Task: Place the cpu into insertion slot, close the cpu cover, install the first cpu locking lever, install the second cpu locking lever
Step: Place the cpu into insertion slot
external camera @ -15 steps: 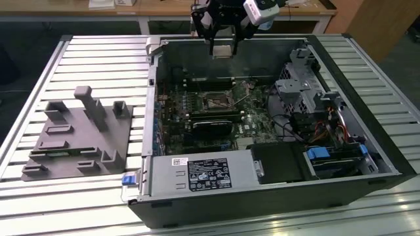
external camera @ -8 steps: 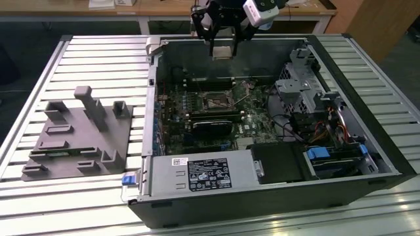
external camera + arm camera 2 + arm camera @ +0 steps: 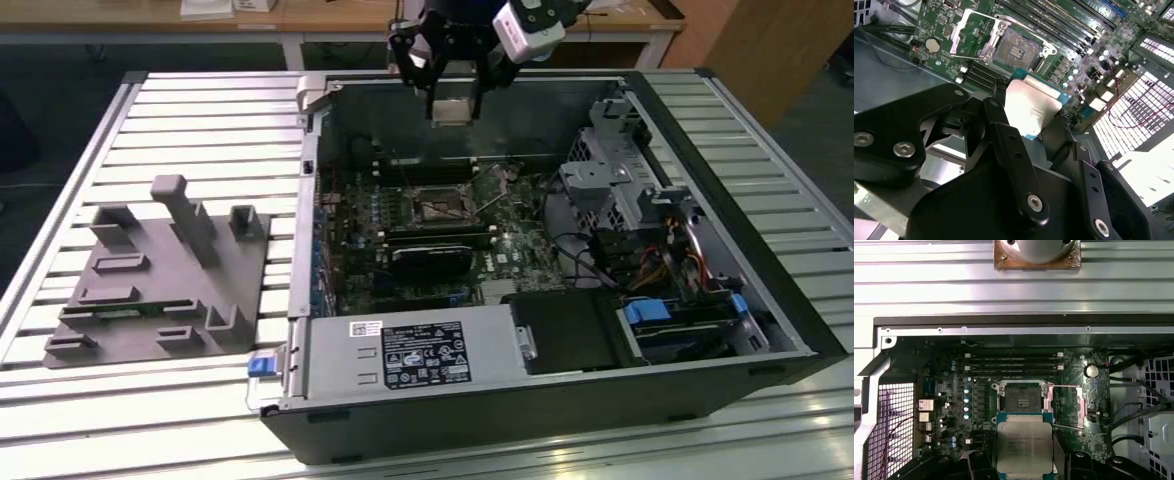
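My end effector [image 3: 454, 98] is pinching the cpu [image 3: 1031, 107] by two opposite edges, its pale metal face showing in both wrist views. It holds the chip in the air above the open computer case [image 3: 534, 420], apart from the board. Below it, on the green motherboard [image 3: 954, 385], the insertion slot [image 3: 1021, 399] lies bare with its dark centre exposed and the cpu cover [image 3: 955, 35] swung open beside it, while the case rests on the slatted bench [image 3: 200, 110], with a grey moulded fixture [image 3: 160, 280] well apart toward the exterior view's left.
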You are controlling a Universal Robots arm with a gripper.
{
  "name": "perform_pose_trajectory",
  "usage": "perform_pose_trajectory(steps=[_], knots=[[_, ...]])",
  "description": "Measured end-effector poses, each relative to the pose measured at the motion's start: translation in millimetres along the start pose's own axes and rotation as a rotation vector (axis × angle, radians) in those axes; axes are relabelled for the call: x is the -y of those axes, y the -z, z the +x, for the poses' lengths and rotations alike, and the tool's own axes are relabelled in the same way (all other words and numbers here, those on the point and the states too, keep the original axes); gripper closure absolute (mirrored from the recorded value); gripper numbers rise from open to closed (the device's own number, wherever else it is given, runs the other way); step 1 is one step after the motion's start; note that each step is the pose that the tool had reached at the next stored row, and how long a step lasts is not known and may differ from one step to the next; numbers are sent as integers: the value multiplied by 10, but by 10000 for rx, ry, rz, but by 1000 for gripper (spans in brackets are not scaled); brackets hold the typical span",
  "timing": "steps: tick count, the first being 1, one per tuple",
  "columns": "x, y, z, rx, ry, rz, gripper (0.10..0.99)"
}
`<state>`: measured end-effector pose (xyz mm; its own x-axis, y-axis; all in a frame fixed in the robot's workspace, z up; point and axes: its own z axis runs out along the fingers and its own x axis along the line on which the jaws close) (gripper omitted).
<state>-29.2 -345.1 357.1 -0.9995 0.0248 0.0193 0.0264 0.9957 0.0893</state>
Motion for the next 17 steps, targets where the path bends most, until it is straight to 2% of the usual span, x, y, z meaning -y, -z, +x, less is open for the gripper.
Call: perform_pose_trajectory(steps=[10, 17], knots=[[12, -137, 1, 2, 0, 0, 549], [24, -261, 2, 7, 1, -1, 549]])
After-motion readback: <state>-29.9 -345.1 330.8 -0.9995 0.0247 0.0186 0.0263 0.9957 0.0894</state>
